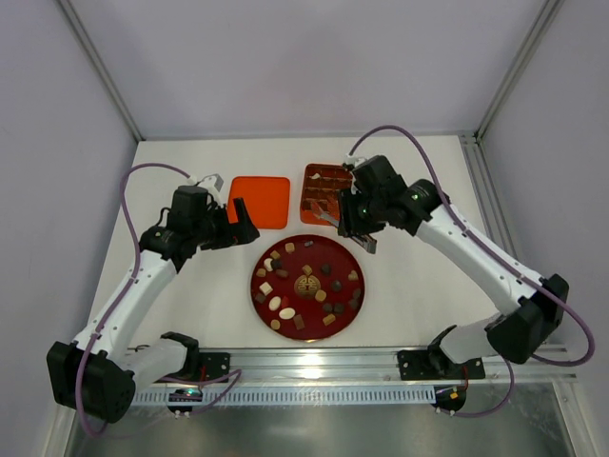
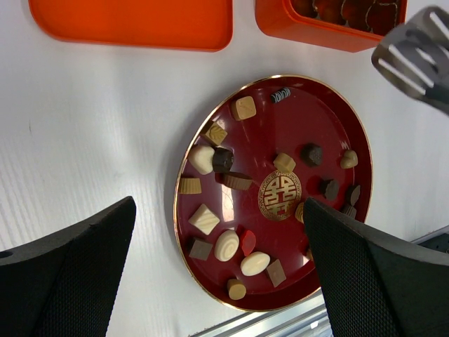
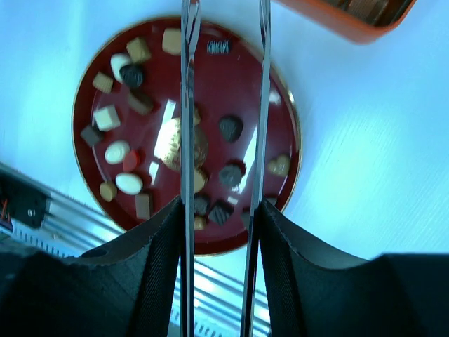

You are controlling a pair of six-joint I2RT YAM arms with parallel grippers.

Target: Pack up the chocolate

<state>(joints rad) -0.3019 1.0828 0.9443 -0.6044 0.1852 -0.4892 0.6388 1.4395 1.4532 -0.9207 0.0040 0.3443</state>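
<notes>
1. Table (image 1: 209, 295): white, bearing everything below.
2. Dark red plate (image 1: 333, 252): round, gold-rimmed, at the middle of the table's near side, between the two arm bases.
3. Flat orange tray (image 1: 260, 202): square with rounded corners, beyond the plate and to its left, apart from it.
4. Orange gridded tray (image 2: 295, 27): just right of the flat tray and beyond the plate's far edge. Dark brownish shapes in some cells, too blurred to name.
5. Left gripper (image 1: 245, 224): at the flat tray's near left corner, off the plate's far left rim. Fingers spread wide, nothing between them.
6. Right gripper (image 1: 348, 233): above the plate's far right rim, near the gridded tray. Black fingers holding metal tongs between them.
7. Gold emblem (image 2: 280, 196): round, at the plate's centre.
8. Chocolate (image 2: 226, 244): bite-sized pieces scattered loose over the plate, around the emblem and mostly apart from one another. Cream-white ovals and a cream square on the left side, tan squares along the left and far rim, dark brown pieces mostly on the right side, one tan heart-like piece at the right rim, one small striped piece at the far rim.
</notes>
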